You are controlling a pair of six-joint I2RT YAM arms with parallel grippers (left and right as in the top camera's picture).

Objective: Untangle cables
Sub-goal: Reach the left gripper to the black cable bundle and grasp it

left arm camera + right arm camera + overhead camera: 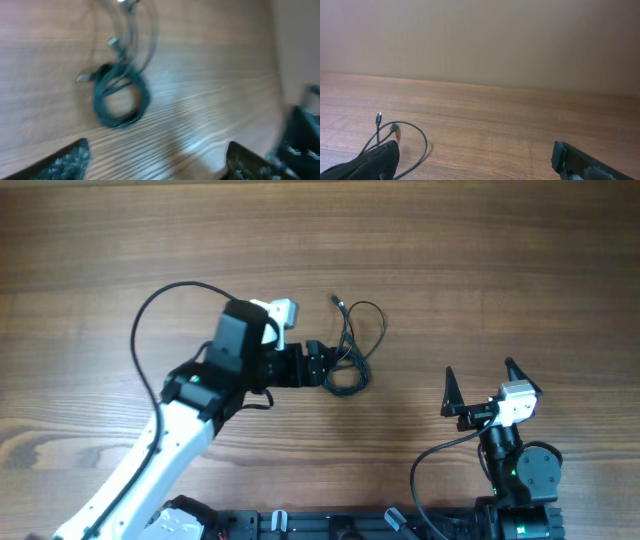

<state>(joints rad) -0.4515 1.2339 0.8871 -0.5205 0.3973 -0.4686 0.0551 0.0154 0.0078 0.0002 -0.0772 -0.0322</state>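
Note:
The cables (350,345) are thin dark wires in a small tangled bundle with loose loops and tiny plug ends, at the middle of the wooden table. My left gripper (318,365) sits at the bundle's left edge, open, with nothing between its fingers. In the blurred left wrist view the coiled bundle (120,97) lies ahead of the open fingers (157,160). My right gripper (480,385) is open and empty at the lower right, apart from the cables. The right wrist view shows a cable loop (402,132) at its lower left, beside its open fingers (475,160).
The wooden table (480,270) spreads all round. A thick black cable (150,320) arcs from the left arm. The arm bases stand at the near edge (350,525). A plain wall (480,40) lies beyond the table's far edge.

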